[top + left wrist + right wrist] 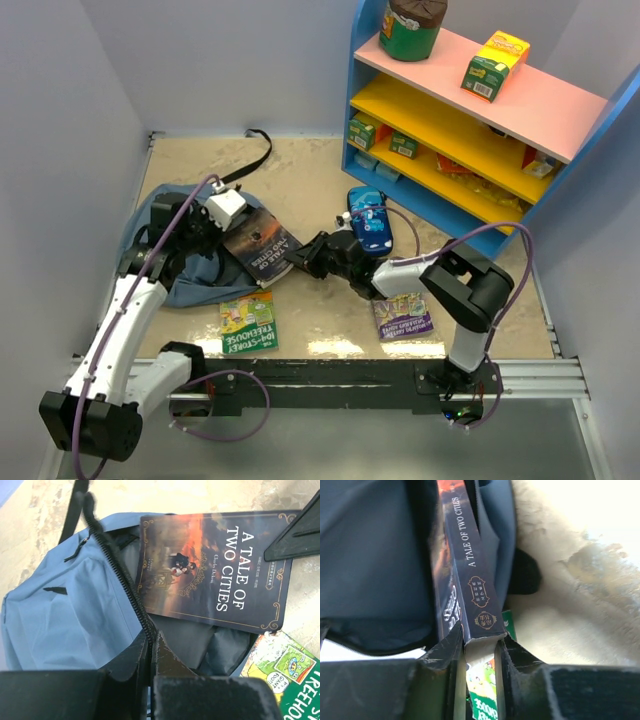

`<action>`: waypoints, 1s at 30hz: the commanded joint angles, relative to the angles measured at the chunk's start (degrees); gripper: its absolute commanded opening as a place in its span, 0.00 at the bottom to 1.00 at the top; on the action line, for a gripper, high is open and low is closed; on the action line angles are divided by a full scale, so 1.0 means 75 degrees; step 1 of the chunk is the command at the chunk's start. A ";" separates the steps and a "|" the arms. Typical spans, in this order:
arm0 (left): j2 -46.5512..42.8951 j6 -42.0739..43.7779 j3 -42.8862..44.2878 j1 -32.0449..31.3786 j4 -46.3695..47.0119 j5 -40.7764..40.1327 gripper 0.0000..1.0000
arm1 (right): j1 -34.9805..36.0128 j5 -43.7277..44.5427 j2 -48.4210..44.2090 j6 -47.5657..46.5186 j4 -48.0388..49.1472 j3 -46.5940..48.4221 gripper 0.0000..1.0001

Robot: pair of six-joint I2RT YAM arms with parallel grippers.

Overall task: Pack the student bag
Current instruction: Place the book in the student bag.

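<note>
Gripping the black zipper edge [121,582] of the student bag [65,610], the left gripper [151,647] has both fingers clenched on the fabric rim. The slate-blue body of the bag spreads left of and beyond these fingertips, and its grey-lined opening lies just to their right. The right gripper [481,641] is clamped on the near end of a dark book titled A Tale of Two Cities [215,570], one finger on each side of the spine. Straight ahead of those fingers, the far end of the book sits between the blue walls of the bag. In the left wrist view the book lies tilted across the opening, beyond the fingertips. A green book [287,672] lies on the table [225,495] to the right of the left fingers, just beside the bag.
</note>
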 commanded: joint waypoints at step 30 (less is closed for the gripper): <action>0.0060 0.2343 0.0621 -0.0052 -0.0433 0.3381 0.00 | -0.0093 -0.5313 0.2852 -0.3032 -0.0089 0.5435 0.00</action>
